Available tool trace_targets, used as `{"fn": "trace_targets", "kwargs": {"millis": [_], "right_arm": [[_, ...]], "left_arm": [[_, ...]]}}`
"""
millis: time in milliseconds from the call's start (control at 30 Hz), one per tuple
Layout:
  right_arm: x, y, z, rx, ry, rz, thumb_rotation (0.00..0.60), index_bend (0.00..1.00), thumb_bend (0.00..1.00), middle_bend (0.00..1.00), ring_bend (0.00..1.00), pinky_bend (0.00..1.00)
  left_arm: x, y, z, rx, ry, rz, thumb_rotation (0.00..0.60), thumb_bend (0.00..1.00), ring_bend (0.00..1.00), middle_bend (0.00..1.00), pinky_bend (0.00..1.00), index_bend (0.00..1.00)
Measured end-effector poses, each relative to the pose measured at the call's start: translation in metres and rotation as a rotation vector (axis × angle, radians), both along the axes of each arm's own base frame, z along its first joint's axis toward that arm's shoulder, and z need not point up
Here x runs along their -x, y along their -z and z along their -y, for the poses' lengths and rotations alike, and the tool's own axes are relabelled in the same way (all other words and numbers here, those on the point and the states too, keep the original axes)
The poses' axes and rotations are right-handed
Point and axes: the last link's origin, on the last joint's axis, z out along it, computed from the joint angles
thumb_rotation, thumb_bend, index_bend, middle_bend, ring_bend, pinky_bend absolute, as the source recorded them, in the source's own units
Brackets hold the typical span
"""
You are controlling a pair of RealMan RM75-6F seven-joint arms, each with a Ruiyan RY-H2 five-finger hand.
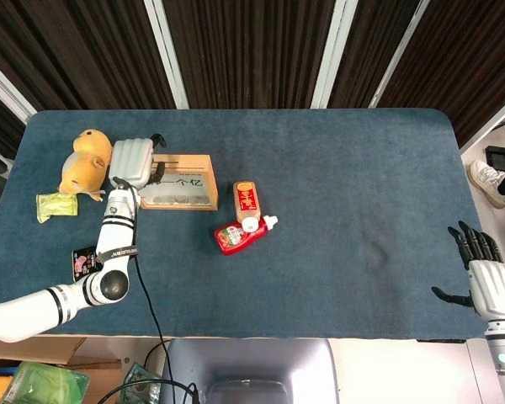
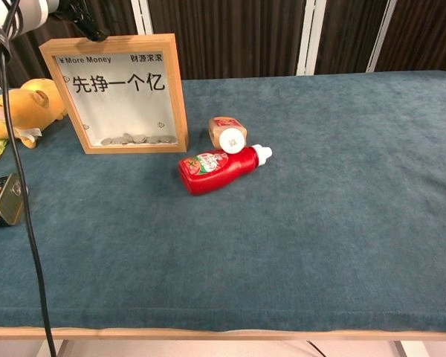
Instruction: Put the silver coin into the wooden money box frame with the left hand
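**Left hand above the money box frame, coins piled inside**

The wooden money box frame [image 2: 113, 93] stands upright at the upper left of the chest view, its glass front printed with "More Money" and large Chinese characters. A small heap of silver coins [image 2: 137, 138] lies along the bottom inside it; no separate coin can be made out anywhere else.

In the head view the left hand [image 1: 135, 158] sits over the left end of the frame's top edge, its pale back facing the camera and its dark fingers [image 1: 158, 138] reaching out over the frame. They look parted with nothing between them, though the view is too small to be sure.

Just right of the frame lies a small brown bottle [image 2: 227, 134], touching a red ketchup bottle [image 2: 219, 168] that lies on its side. At the left edge of the bench [image 2: 342, 208] sit a yellow plush toy [image 2: 22, 108], a green packet [image 1: 54, 204] and a dark tin [image 2: 4, 199].

The right hand [image 1: 486, 282] rests at the lower right of the head view, off the bench, fingers spread and holding nothing.
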Motion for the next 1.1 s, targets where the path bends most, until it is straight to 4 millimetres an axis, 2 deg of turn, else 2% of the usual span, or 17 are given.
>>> {"fn": "trace_targets", "kwargs": {"millis": [100,133,200,233,267,300,333,367,433,467,667,733,833,933,1100], "right_arm": [[0.0,0.0,0.0,0.001,-0.002,0.001,0.6,0.0,0.16,0.0,0.0,0.0],[0.0,0.0,0.0,0.0,-0.003,0.001,0.6,0.0,0.16,0.0,0.0,0.0],[-0.001,0.0,0.0,-0.002,-0.006,0.002,0.6,0.0,0.16,0.0,0.0,0.0],[-0.001,0.0,-0.001,-0.004,-0.008,0.002,0.6,0.0,0.16,0.0,0.0,0.0],[-0.001,0.0,-0.001,-0.006,-0.011,0.002,0.6,0.0,0.16,0.0,0.0,0.0],[-0.002,0.001,-0.002,-0.01,-0.015,0.001,0.6,0.0,0.16,0.0,0.0,0.0],[-0.003,0.002,-0.003,-0.013,-0.018,0.0,0.6,0.0,0.16,0.0,0.0,0.0],[-0.003,0.002,-0.003,-0.015,-0.022,-0.002,0.6,0.0,0.16,0.0,0.0,0.0],[-0.005,0.004,-0.005,-0.022,-0.029,-0.009,0.6,0.0,0.16,0.0,0.0,0.0],[-0.005,0.005,-0.006,-0.024,-0.032,-0.013,0.6,0.0,0.16,0.0,0.0,0.0],[-0.009,0.009,-0.011,-0.03,-0.044,-0.025,0.6,0.0,0.16,0.0,0.0,0.0],[-0.01,0.011,-0.012,-0.031,-0.048,-0.031,0.6,0.0,0.16,0.0,0.0,0.0],[-0.012,0.015,-0.013,-0.032,-0.049,-0.045,0.6,0.0,0.16,0.0,0.0,0.0],[-0.015,0.022,-0.015,-0.048,-0.059,-0.069,0.6,0.0,0.16,0.0,0.0,0.0],[-0.015,0.025,-0.02,-0.047,-0.063,-0.078,0.6,0.0,0.16,0.0,0.0,0.0]], "left_arm": [[-0.004,-0.003,0.005,-0.009,0.027,0.015,0.6,0.4,1.0,1.0,1.0,0.34],[-0.005,-0.005,0.008,-0.015,0.045,0.023,0.6,0.39,1.0,0.94,1.0,0.3],[-0.006,-0.009,0.017,-0.027,0.082,0.034,0.6,0.39,0.88,0.69,1.0,0.2],[-0.005,-0.012,0.025,-0.031,0.112,0.041,0.6,0.39,0.73,0.49,0.94,0.13],[-0.003,-0.014,0.033,-0.03,0.138,0.046,0.6,0.38,0.52,0.32,0.82,0.08],[0.001,-0.017,0.042,-0.026,0.164,0.05,0.6,0.38,0.38,0.24,0.71,0.05],[0.007,-0.02,0.055,-0.019,0.197,0.052,0.6,0.38,0.18,0.14,0.48,0.02],[0.014,-0.023,0.066,-0.013,0.22,0.05,0.6,0.37,0.08,0.09,0.33,0.0],[0.034,-0.029,0.093,0.007,0.265,0.038,0.6,0.37,0.0,0.01,0.12,0.0],[0.046,-0.031,0.106,0.018,0.278,0.027,0.6,0.37,0.0,0.0,0.07,0.0],[0.13,-0.047,0.209,0.091,0.262,-0.001,0.6,0.37,0.0,0.0,0.02,0.02],[0.151,-0.054,0.238,0.073,0.229,0.022,0.6,0.38,0.0,0.0,0.0,0.01],[0.182,-0.059,0.27,0.021,0.168,0.052,0.6,0.38,0.0,0.0,0.0,0.0],[0.209,-0.062,0.284,0.021,0.126,0.043,0.6,0.38,0.0,0.0,0.0,0.0],[0.226,-0.06,0.296,0.073,0.068,0.057,0.6,0.38,0.0,0.0,0.0,0.0]]}}
